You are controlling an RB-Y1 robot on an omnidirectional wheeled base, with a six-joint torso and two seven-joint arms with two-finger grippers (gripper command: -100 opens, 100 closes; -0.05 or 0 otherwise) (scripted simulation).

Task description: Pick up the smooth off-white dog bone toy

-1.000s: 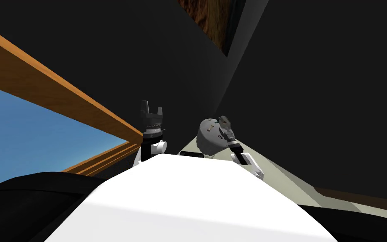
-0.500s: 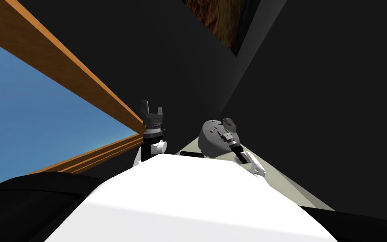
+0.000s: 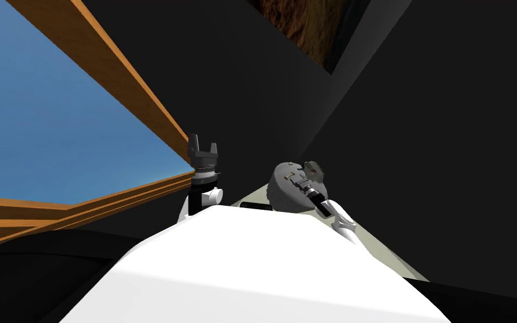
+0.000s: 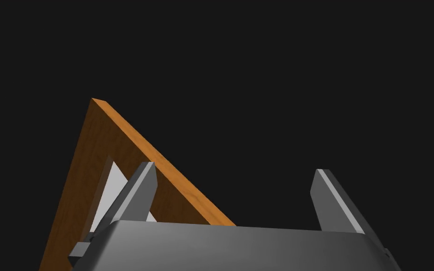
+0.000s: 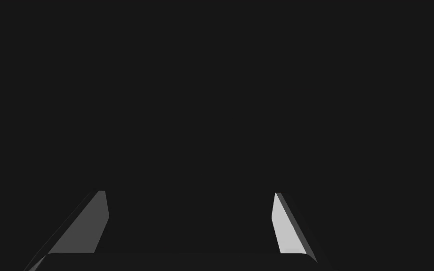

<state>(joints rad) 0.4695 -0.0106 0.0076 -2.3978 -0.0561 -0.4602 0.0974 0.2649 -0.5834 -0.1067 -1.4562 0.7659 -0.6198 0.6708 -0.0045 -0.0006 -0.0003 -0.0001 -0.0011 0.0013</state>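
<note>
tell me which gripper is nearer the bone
Right. The right gripper is beside the bone on the grey round thing; the left gripper is off to its left, by the window frame.

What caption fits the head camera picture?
Right gripper beside a small off-white bone toy on a grey round thing.

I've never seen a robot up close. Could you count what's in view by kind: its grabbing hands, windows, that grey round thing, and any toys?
Grippers: 2, the left gripper and the right gripper, both with fingers open
Wood-framed window: 1
Grey round thing: 1
Small pale bone toy: 1, lying on the grey round thing
Total: 5
</note>
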